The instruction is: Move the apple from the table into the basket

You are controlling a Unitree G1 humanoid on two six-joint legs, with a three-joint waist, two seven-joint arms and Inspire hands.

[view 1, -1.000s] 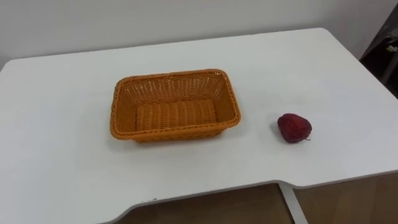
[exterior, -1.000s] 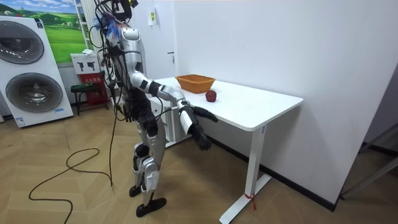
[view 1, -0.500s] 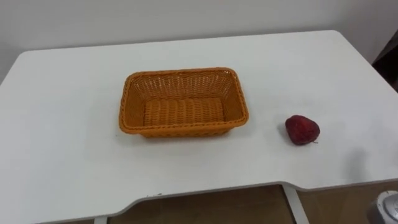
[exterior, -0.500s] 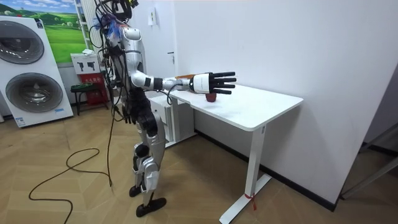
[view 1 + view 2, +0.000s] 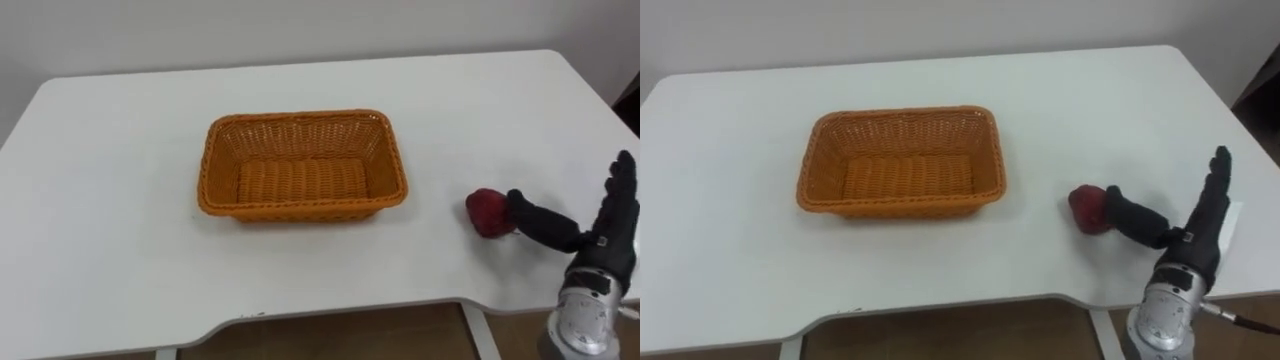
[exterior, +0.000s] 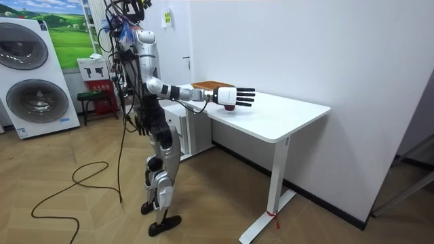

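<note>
The orange woven basket (image 5: 300, 118) sits empty on the white worktop (image 5: 120, 250). The dark red apple (image 5: 487, 211) lies to its right. Right of the apple is the right hand (image 5: 600, 240), spread wide, holding nothing, its thumb beside the apple.

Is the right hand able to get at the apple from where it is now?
Probably yes. The right hand is open beside the apple, thumb about touching it, with nothing between them; the basket sits apart to the left.
</note>
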